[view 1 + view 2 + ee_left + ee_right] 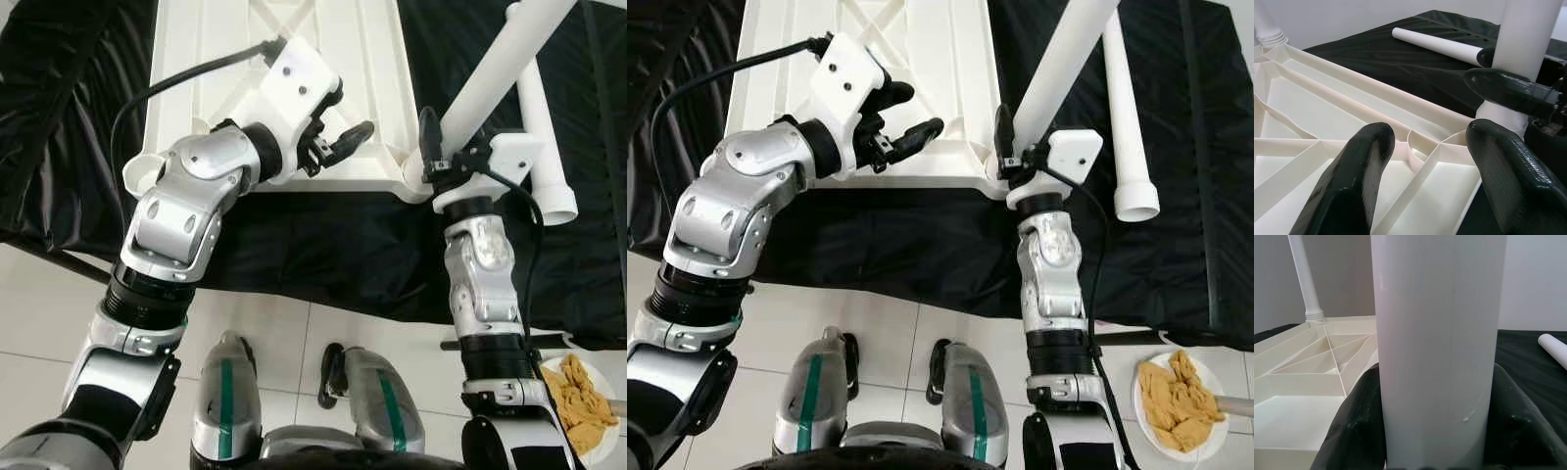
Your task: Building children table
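- Silver robot legs (pixel 294 411) are seen at the bottom middle of the frame, on a pale tiled floor (pixel 39 304).
- At the lower right, a white plate (pixel 1205 431) with yellow cloth on it is seen.
- The right gripper (pixel 1004 132) is closed around an upright white table leg (pixel 1058 59) at the near right corner of the tabletop.
- The left gripper (pixel 338 122) is held open over the upside-down white tabletop (pixel 225 39), gripping nothing.
- A loose table leg (pixel 1122 108) is laid on the black cloth (pixel 323 245) at the upper right.
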{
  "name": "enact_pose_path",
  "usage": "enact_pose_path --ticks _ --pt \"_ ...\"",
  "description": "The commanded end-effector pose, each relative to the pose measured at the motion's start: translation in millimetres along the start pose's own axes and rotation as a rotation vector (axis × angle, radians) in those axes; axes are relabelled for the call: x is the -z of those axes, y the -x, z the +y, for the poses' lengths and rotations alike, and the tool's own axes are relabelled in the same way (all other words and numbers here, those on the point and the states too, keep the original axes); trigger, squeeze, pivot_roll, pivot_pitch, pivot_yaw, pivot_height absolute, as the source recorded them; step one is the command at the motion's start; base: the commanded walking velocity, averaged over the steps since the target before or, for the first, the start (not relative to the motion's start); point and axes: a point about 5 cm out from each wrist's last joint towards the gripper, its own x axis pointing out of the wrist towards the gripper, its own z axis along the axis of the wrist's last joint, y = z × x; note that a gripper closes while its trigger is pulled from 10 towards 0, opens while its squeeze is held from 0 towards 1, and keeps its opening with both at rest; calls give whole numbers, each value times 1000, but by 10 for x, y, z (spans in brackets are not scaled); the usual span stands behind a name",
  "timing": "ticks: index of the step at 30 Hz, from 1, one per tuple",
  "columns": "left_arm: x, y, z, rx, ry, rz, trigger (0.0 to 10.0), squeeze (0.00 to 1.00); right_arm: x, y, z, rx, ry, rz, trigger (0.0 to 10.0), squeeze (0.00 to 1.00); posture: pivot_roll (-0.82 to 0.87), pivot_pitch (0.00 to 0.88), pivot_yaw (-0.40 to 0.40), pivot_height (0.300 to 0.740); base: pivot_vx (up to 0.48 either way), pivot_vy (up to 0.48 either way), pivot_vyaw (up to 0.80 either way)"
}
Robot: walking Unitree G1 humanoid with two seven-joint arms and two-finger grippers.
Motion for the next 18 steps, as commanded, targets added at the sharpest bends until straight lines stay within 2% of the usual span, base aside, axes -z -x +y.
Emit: enact_pose_path --ticks 1,13,18 --pt "-49 2 6 -31 -8 -10 10000 0 332 222 -30 -2 25 165 10000 0 111 119 -30 740 0 0 0" --pt "-59 7 20 -33 -14 -10 10000 0 391 238 -21 -5 27 173 10000 0 114 115 -29 740 0 0 0" --pt "-69 9 20 -34 -15 -13 10000 0 471 249 -97 79 57 220 10000 0 112 114 -29 740 0 0 0"
